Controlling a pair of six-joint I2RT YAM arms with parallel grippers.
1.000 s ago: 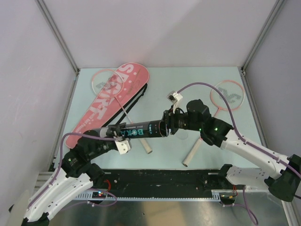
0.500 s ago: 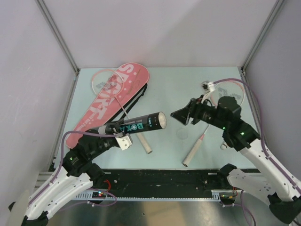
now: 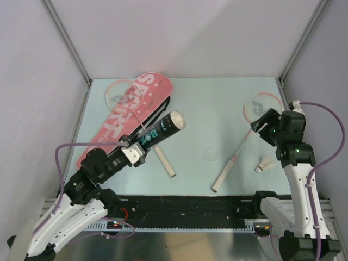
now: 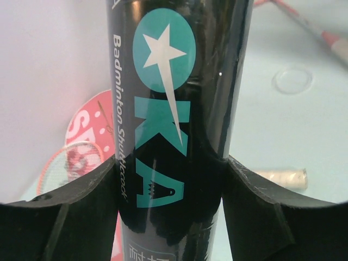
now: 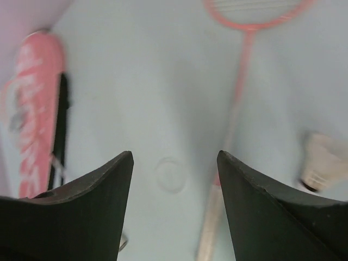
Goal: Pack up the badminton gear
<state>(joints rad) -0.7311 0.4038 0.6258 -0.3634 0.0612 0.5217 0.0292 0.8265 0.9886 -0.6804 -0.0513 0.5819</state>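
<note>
Left gripper (image 3: 134, 154): clamped around the lower part of the black tube (image 3: 160, 133), holding it off the counter (image 3: 217, 103) on a slant, open mouth up and toward the far right.
Right gripper (image 3: 265, 126): jaws wide, nothing between them, hovering over the right racket (image 3: 223, 175) near its head.
Shuttlecock (image 3: 266, 164): lies on the counter at the right, just beside the right arm and apart from the racket's shaft; only one shows.
Other gear: the second racket (image 3: 165, 164) lies partly across the pink case (image 3: 111, 128) at the left; a small clear disc (image 3: 210, 155) lies mid-counter, perhaps the tube's cap.
Step in hand: probably fetching the shuttlecock for the tube.
Doing it well: pinch lightly near the cork so the feathers are not crushed, feed it cork first, and aim the tube's mouth at the right arm.
Left wrist view: shows both fingers pressed on the tube's printed sides, but not its mouth.
Right wrist view: shows the shuttlecock (image 5: 325, 162) off to the right of the fingers, so the gripper must shift that way.
Top view: alone shows the mouth; what is inside cannot be told.
</note>
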